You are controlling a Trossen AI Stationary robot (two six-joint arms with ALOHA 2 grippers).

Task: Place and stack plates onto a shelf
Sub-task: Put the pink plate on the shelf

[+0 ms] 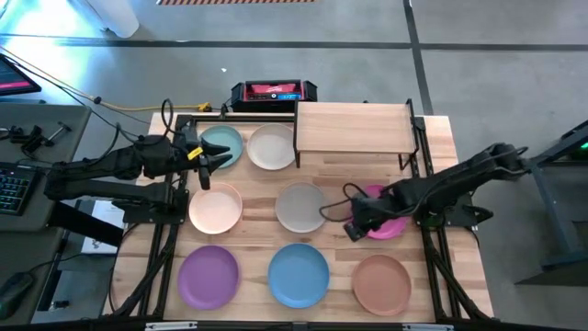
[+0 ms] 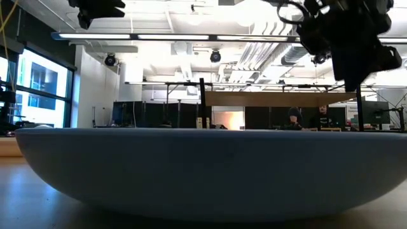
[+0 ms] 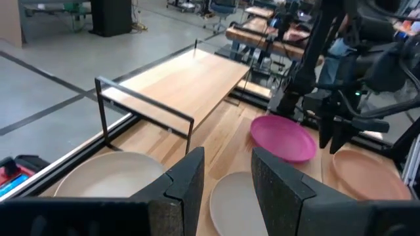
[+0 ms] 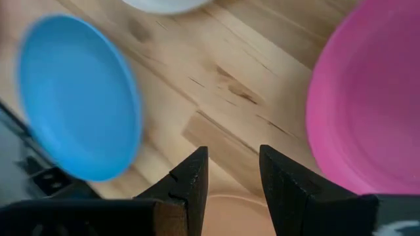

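Eight plates lie flat on the tabletop in the high view: teal (image 1: 220,145), cream-white (image 1: 272,147), peach-pink (image 1: 215,208), grey (image 1: 301,207), magenta (image 1: 388,213), purple (image 1: 209,276), blue (image 1: 299,274) and terracotta (image 1: 381,283). The shelf (image 1: 354,127) stands bare at the far edge. My left gripper (image 1: 204,169) hangs open above the gap between the teal and peach-pink plates. My right gripper (image 1: 352,228) is open beside the magenta plate's left rim (image 4: 321,98), its fingers pointing down over bare wood between the blue (image 4: 72,98), magenta and terracotta plates.
A red and black box (image 1: 273,92) sits past the table's far edge, behind the cream-white plate. In the low view the blue plate (image 2: 203,165) fills the foreground. People sit at desks far behind the shelf (image 2: 280,98). Bare wood shows between the plates.
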